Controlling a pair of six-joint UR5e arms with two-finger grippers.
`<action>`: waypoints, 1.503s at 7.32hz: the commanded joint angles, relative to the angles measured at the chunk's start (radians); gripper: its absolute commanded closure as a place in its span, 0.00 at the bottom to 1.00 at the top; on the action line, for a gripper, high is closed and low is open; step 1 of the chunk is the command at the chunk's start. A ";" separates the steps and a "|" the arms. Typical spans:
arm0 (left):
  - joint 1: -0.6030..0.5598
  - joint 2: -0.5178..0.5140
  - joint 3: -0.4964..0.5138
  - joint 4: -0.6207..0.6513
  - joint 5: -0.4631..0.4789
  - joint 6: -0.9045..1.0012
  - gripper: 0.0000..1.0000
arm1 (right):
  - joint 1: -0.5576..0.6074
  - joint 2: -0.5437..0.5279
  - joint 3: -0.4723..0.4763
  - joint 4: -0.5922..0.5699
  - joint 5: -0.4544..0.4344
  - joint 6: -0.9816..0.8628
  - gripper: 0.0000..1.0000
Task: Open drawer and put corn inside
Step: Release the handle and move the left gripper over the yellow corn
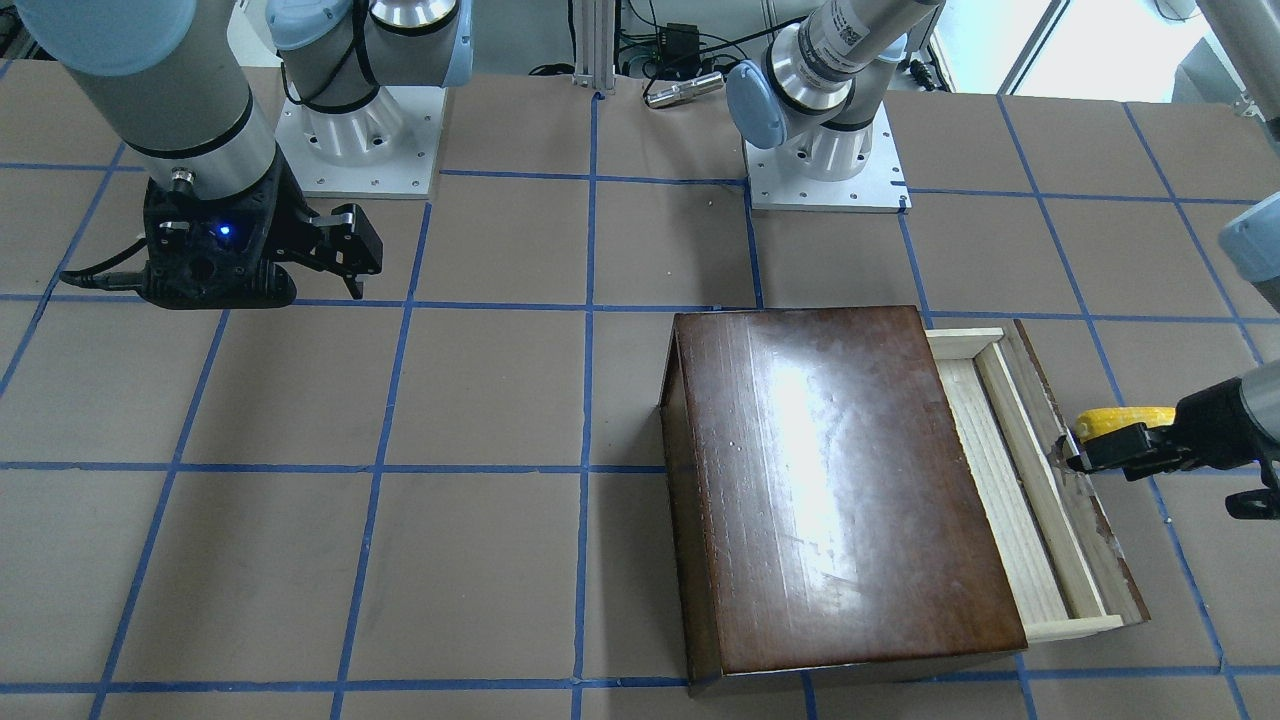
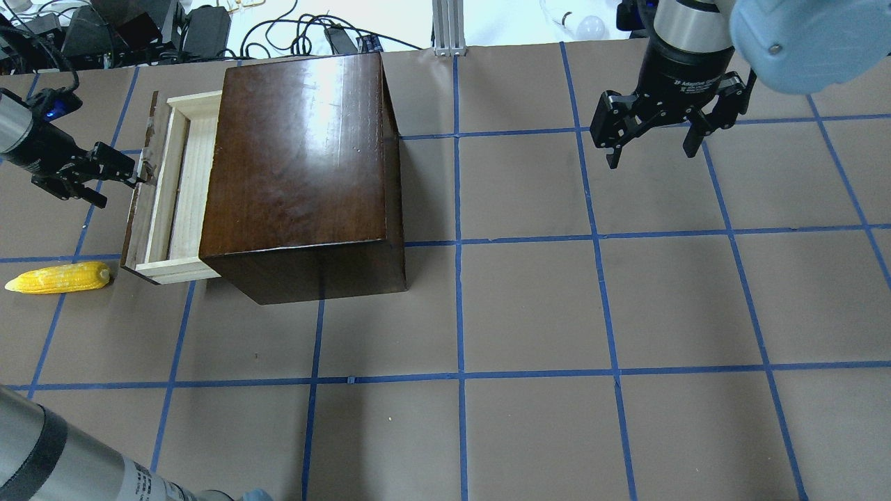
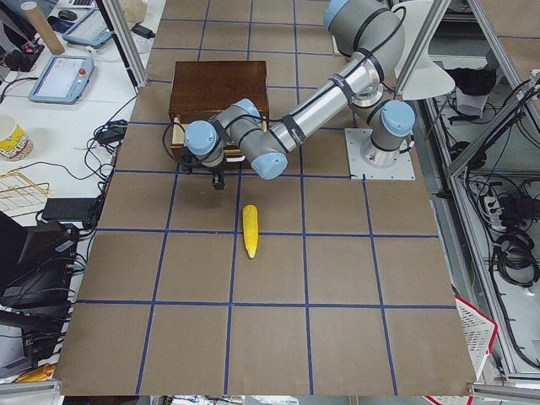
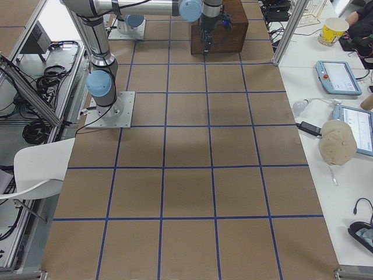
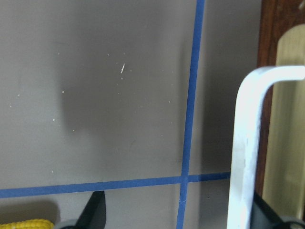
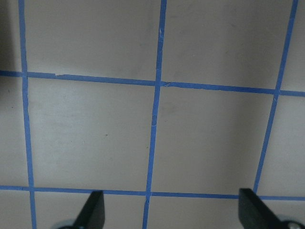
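Note:
The drawer [image 2: 182, 182] is pulled partly out of the dark-brown wooden box [image 2: 299, 153], and its pale wood tray shows empty; it also shows in the front-facing view [image 1: 1005, 480]. My left gripper [image 2: 118, 186] is open at the drawer's front panel. In the left wrist view its metal handle [image 5: 245, 143] stands between the fingers, close to the right one. The yellow corn [image 2: 59, 277] lies on the table beside the drawer's front, apart from the gripper; it also shows in the front-facing view [image 1: 1120, 418]. My right gripper [image 2: 651, 158] is open and empty, far off above the table.
Brown paper with a blue tape grid covers the table [image 2: 529, 313]. The arm bases [image 1: 825, 160] stand at the robot's side of the table. Cables and gear [image 2: 139, 28] lie past the far edge behind the box.

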 commanded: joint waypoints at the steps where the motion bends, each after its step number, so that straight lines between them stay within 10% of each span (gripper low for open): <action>1: -0.001 0.028 0.041 -0.052 0.002 -0.001 0.00 | 0.001 0.000 0.000 0.000 0.000 0.000 0.00; 5: 0.025 0.094 0.043 -0.083 0.317 0.352 0.00 | 0.000 0.000 0.000 0.000 0.000 0.000 0.00; 9: 0.186 0.111 -0.072 -0.060 0.349 0.970 0.00 | 0.000 0.000 0.000 0.000 0.000 0.000 0.00; 11: 0.208 0.097 -0.174 0.159 0.349 1.256 0.00 | 0.001 0.000 0.000 0.000 0.000 0.000 0.00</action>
